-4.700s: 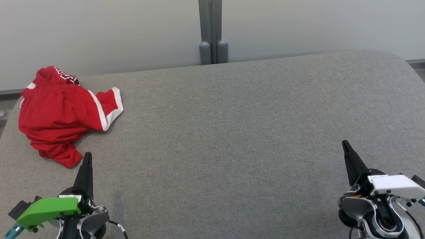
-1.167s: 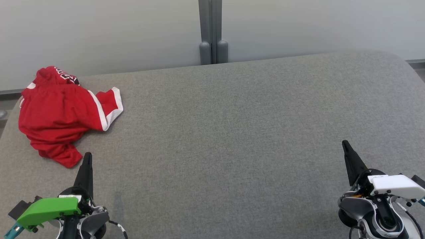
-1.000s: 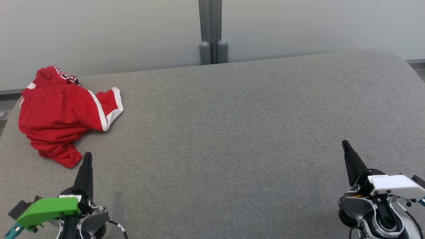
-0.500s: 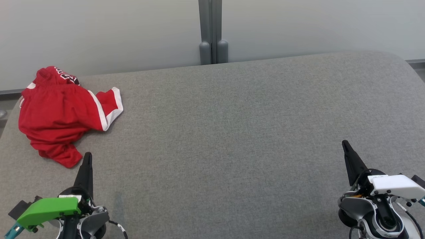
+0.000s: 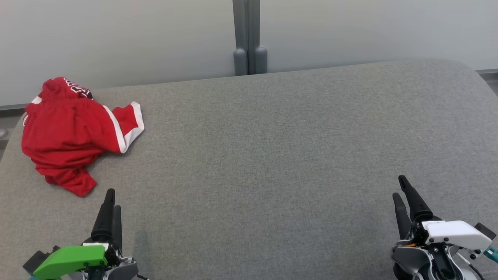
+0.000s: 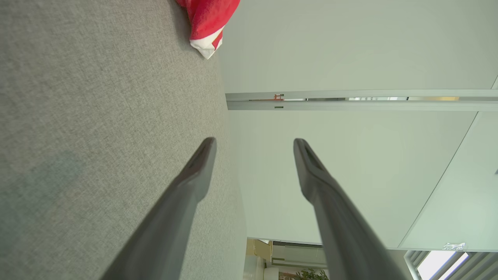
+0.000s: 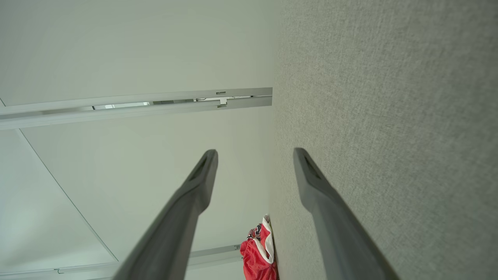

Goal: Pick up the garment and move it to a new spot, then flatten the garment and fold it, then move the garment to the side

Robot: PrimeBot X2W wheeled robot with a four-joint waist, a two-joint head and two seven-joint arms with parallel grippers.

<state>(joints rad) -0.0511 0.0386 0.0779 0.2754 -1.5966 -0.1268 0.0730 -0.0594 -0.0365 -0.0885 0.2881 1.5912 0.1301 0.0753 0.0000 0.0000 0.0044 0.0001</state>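
- Work surface: a grey fabric-covered table (image 5: 272, 155) with rounded far corners, set against pale wall panels (image 5: 116, 39) that are joined by a grey vertical post (image 5: 249, 35).
- Task item: the red shorts (image 5: 70, 132) lie crumpled at the far left corner of the table, close to its left edge. They have white trim along one side and hem, and dark lettering on the bunched top edge. Nothing is touching them.
- Left gripper (image 5: 113, 199): at the lower left, just nearer the robot than the lowest fold of the shorts and clear of the cloth. The wrist carries a green cover (image 5: 70, 258). In the left wrist view, the left gripper (image 6: 255, 140) has its two fingers spread apart with nothing between them, so it is released. The white-trimmed corner of the shorts (image 6: 208, 19) shows well ahead of the fingertips.
- Right gripper (image 5: 398, 186): at the lower right, over bare fabric and well apart from the shorts. The wrist carries a white cover (image 5: 453, 231). In the right wrist view, the right gripper (image 7: 255, 151) has its fingers likewise spread and empty, so it is released. The shorts (image 7: 258, 256) appear small and distant by the table edge.
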